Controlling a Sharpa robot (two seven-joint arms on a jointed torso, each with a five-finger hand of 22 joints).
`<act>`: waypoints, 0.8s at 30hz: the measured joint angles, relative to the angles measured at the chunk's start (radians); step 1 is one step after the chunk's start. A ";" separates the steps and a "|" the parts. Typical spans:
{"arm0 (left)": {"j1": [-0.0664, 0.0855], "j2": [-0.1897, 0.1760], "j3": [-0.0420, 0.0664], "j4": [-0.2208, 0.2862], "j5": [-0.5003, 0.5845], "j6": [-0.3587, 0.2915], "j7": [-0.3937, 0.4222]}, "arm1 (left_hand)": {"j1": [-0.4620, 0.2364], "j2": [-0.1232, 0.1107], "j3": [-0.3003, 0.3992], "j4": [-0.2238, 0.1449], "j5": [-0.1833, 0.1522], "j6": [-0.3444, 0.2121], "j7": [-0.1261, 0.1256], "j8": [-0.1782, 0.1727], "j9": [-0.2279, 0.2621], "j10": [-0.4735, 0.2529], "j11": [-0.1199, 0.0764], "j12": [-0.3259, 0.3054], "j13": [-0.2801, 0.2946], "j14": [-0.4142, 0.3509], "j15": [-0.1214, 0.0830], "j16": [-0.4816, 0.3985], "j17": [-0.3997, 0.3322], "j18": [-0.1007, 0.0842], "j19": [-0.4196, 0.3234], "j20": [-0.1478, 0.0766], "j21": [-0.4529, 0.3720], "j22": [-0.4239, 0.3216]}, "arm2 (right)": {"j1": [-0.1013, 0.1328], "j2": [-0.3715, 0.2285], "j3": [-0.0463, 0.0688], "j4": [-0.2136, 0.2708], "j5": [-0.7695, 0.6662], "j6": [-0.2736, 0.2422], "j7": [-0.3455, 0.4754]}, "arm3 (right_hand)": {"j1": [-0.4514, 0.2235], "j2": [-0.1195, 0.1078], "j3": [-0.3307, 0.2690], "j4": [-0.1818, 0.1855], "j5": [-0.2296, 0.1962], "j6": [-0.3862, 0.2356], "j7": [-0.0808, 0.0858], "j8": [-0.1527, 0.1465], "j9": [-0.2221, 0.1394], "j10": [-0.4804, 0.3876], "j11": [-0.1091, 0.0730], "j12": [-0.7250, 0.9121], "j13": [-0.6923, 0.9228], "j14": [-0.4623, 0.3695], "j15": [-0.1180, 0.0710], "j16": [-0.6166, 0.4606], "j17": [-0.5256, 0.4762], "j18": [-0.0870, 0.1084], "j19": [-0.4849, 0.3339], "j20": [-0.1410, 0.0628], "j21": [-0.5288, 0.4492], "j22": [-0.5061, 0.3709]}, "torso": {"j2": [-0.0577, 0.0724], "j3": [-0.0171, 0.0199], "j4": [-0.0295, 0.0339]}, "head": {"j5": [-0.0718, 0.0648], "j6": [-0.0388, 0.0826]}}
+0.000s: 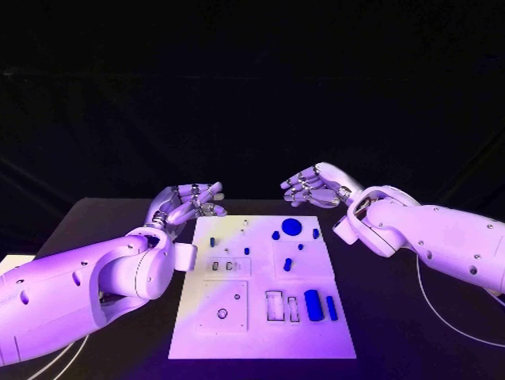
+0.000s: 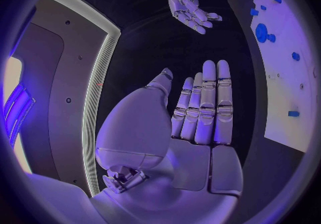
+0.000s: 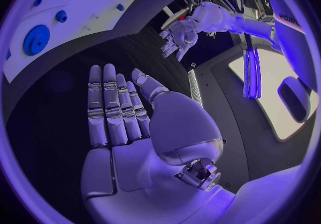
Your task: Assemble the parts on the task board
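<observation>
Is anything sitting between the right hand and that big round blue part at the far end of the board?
Nothing visible. The right hand hovers open beyond the task board's far edge, and only bare black table lies between it and the round blue part. The left hand is off to the other side.

You see two bulky, glossy white arms with rounded shells; the left arm [image 1: 70, 289] has small dark screw holes dotted along it, and thin pale cables trail under the right arm [image 1: 458, 241]. Each ends in a silver segmented hand: left hand [image 1: 190, 202], right hand [image 1: 316, 184].
</observation>
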 measured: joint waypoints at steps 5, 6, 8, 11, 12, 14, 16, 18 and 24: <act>0.003 -0.025 0.004 0.052 -0.004 0.014 -0.009 | 0.000 0.000 0.003 -0.008 0.000 0.005 -0.005 -0.006 0.001 0.019 -0.009 0.000 0.007 0.019 -0.013 0.050 0.055 0.000 0.024 -0.014 0.028 0.014 | 0.018 0.013 0.001 0.005 -0.215 0.046 -0.097 | -0.009 -0.041 -0.009 0.016 -0.084 0.064 -0.039 -0.005 0.003 0.102 -0.053 0.000 0.008 0.195 -0.074 0.146 0.107 0.000 0.200 -0.082 0.173 0.081 | 0.025 -0.0020 0.0039 | -0.007 0.010; 0.003 -0.029 0.004 0.063 -0.008 0.018 -0.012 | 0.000 0.000 0.005 -0.010 0.000 0.005 -0.005 -0.006 0.001 0.019 -0.009 0.000 0.008 0.019 -0.013 0.056 0.062 0.000 0.024 -0.014 0.029 0.016 | 0.021 0.016 0.001 0.008 -0.265 0.057 -0.120 | -0.003 -0.048 -0.009 0.016 -0.082 0.069 -0.044 -0.005 0.003 0.108 -0.058 0.000 0.008 0.201 -0.081 0.178 0.129 0.000 0.214 -0.090 0.193 0.092 | 0.029 -0.0025 0.0046 | -0.007 0.012; 0.003 -0.035 0.006 0.078 -0.015 0.025 -0.018 | 0.000 0.000 0.005 -0.010 0.000 0.005 -0.005 -0.006 0.001 0.019 -0.009 0.000 0.008 0.019 -0.013 0.062 0.071 0.000 0.024 -0.014 0.029 0.018 | 0.025 0.020 0.001 0.013 -0.339 0.070 -0.153 | 0.000 -0.050 -0.005 0.011 -0.067 0.077 -0.052 -0.005 0.003 0.117 -0.062 0.000 0.009 0.207 -0.087 0.250 0.177 0.000 0.228 -0.104 0.233 0.114 | 0.041 -0.0037 0.0060 | -0.010 0.016; 0.004 -0.039 0.013 0.104 -0.027 0.035 -0.025 | 0.000 0.000 0.007 -0.013 0.000 0.005 -0.005 -0.010 0.001 0.019 -0.009 0.000 0.009 0.016 -0.010 0.069 0.082 0.000 0.024 -0.014 0.035 0.019 | 0.036 0.025 0.001 0.019 -0.452 0.086 -0.206 | 0.002 -0.047 0.007 0.013 -0.077 0.085 -0.049 -0.009 0.003 0.119 -0.064 -0.003 0.009 0.208 -0.088 0.346 0.246 0.000 0.231 -0.107 0.284 0.146 | 0.056 -0.0049 0.0094 | -0.014 0.023; 0.004 -0.040 0.016 0.111 -0.030 0.038 -0.027 | 0.000 0.000 0.007 -0.013 0.000 0.005 -0.005 -0.010 0.001 0.019 -0.009 -0.002 0.009 0.011 -0.009 0.074 0.088 0.000 0.024 -0.014 0.035 0.020 | 0.040 0.027 0.001 0.021 -0.484 0.089 -0.222 | 0.002 -0.047 0.010 0.016 -0.084 0.087 -0.048 -0.009 0.003 0.119 -0.064 -0.005 0.009 0.208 -0.088 0.362 0.260 0.000 0.231 -0.107 0.296 0.153 | 0.061 -0.0052 0.0104 | -0.016 0.026; 0.005 -0.044 0.024 0.130 -0.037 0.045 -0.030 | 0.000 0.000 0.010 -0.016 0.000 0.005 -0.005 -0.012 0.001 0.019 -0.009 -0.006 0.009 0.007 -0.013 0.080 0.097 0.000 0.024 -0.014 0.040 0.022 | 0.048 0.029 0.001 0.025 -0.553 0.095 -0.254 | 0.002 -0.047 0.017 0.022 -0.087 0.092 -0.053 -0.009 0.003 0.119 -0.064 -0.005 0.009 0.208 -0.088 0.409 0.299 0.000 0.231 -0.107 0.328 0.173 | 0.073 -0.0055 0.0128 | -0.018 0.033; 0.005 -0.048 0.029 0.142 -0.042 0.050 -0.033 | 0.000 0.000 0.010 -0.016 0.000 0.005 -0.005 -0.016 0.001 0.019 -0.009 -0.006 0.009 0.000 -0.010 0.085 0.104 0.000 0.024 -0.014 0.040 0.023 | 0.052 0.033 0.002 0.026 -0.602 0.099 -0.277 | -0.002 -0.051 0.027 0.027 -0.087 0.093 -0.054 -0.009 0.003 0.115 -0.071 -0.009 0.008 0.208 -0.088 0.556 0.443 0.000 0.233 -0.109 0.370 0.198 | 0.085 -0.0057 0.0153 | -0.019 0.039; 0.006 -0.052 0.033 0.154 -0.047 0.056 -0.036 | 0.000 0.000 0.011 -0.017 0.000 0.005 -0.005 -0.016 0.001 0.019 -0.009 -0.011 0.009 -0.002 -0.007 0.085 0.109 0.000 0.024 -0.014 0.040 0.024 | 0.053 0.036 0.002 0.026 -0.649 0.104 -0.298 | -0.010 -0.059 0.040 0.029 -0.087 0.094 -0.054 -0.009 0.003 0.098 -0.066 -0.013 0.006 0.208 -0.088 0.678 0.566 0.000 0.235 -0.111 0.407 0.222 | 0.094 -0.0063 0.0179 | -0.021 0.041; 0.010 -0.059 0.038 0.166 -0.054 0.069 -0.044 | 0.000 0.000 0.010 -0.021 0.000 0.001 -0.002 -0.020 0.001 0.014 -0.003 -0.011 0.009 -0.010 -0.006 0.089 0.119 0.000 0.024 -0.014 0.043 0.025 | 0.057 0.041 0.002 0.026 -0.718 0.116 -0.328 | -0.020 -0.070 0.068 0.037 -0.087 0.101 -0.052 -0.009 0.003 0.071 -0.061 -0.013 0.002 0.208 -0.088 0.837 0.731 0.000 0.216 -0.100 0.488 0.278 | 0.115 -0.0055 0.0264 | -0.027 0.044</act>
